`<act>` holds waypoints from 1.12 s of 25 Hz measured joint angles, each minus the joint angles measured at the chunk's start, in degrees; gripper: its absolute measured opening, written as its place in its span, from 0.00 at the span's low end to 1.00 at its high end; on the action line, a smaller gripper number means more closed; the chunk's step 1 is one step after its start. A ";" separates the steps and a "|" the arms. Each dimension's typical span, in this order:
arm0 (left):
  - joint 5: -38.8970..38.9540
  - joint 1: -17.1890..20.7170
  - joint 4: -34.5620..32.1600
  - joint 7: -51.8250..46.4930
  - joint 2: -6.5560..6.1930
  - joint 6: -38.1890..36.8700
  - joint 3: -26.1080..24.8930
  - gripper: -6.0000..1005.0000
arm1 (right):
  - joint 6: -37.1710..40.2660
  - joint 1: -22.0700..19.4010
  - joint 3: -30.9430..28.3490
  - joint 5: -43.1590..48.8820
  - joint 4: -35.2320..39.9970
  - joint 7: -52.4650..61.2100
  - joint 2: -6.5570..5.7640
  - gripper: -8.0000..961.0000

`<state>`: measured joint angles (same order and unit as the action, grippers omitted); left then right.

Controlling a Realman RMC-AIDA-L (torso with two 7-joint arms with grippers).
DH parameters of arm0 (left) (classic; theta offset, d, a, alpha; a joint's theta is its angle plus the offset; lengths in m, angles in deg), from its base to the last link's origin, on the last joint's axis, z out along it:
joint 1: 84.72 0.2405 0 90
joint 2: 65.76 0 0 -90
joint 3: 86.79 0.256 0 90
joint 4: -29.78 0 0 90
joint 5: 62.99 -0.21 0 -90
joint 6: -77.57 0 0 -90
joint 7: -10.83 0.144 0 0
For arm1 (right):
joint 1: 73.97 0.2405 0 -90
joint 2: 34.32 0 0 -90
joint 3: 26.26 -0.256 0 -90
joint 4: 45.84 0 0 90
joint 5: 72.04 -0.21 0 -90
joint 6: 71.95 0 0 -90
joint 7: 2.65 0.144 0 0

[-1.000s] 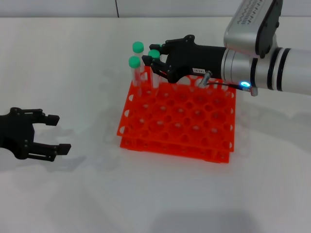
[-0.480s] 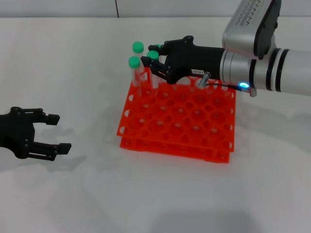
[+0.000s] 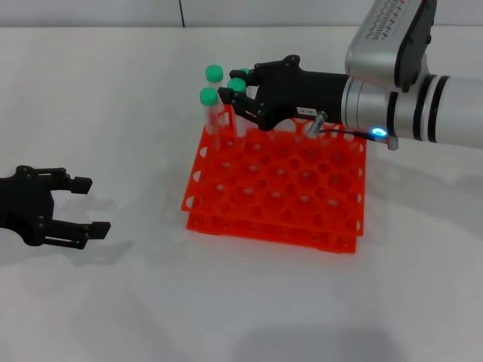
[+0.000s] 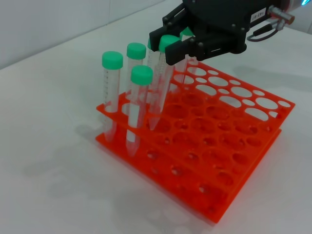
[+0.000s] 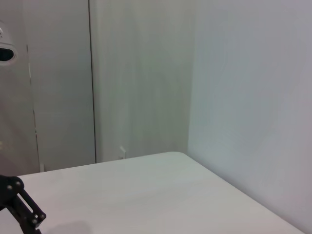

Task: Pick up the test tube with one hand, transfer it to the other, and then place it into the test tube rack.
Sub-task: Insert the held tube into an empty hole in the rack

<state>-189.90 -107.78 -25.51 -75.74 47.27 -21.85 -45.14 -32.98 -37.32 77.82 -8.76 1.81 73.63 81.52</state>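
Right gripper [image 3: 238, 96] clamped on the green round cap of a slim clear plastic test tube [image 4: 161, 85], tilted, lower tip entering a hole at the 11 o'clock corner of the bright orange two-tier plastic test tube rack [image 3: 302, 188]. Five more green-capped tubes [image 4: 127, 97] upright just beside it. Left gripper [image 3: 81, 205] idle at 9 o'clock on the white table [image 3: 113, 90], fingers spread wide, holding nothing.

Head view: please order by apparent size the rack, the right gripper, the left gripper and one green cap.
1. Rack, clearly the largest.
2. Right gripper and left gripper: they look about alike, and the left is cut off by the frame edge, so I do not rank them.
3. Green cap, smallest.
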 joint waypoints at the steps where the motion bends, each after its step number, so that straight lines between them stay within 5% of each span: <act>1: 0.00 0.01 0.01 0.00 0.00 0.01 0.01 0.87 | 0.01 0.02 -0.01 0.00 0.00 0.01 0.00 0.28; 24: 0.00 -0.14 0.01 0.00 0.00 0.18 0.09 0.87 | 0.05 0.05 -0.12 -0.35 0.27 -0.26 0.00 0.29; 26: 0.00 -0.14 0.01 0.00 0.00 0.19 0.09 0.87 | 0.05 0.01 -0.12 -0.36 0.38 -0.26 0.00 0.46; 28: 0.00 -0.14 0.01 0.00 0.00 0.20 0.08 0.87 | 0.05 0.00 -0.12 -0.36 0.39 -0.26 0.00 0.45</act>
<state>-189.89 -107.92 -25.50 -75.74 47.27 -21.65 -45.05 -32.93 -37.33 77.70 -9.12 2.21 73.37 81.53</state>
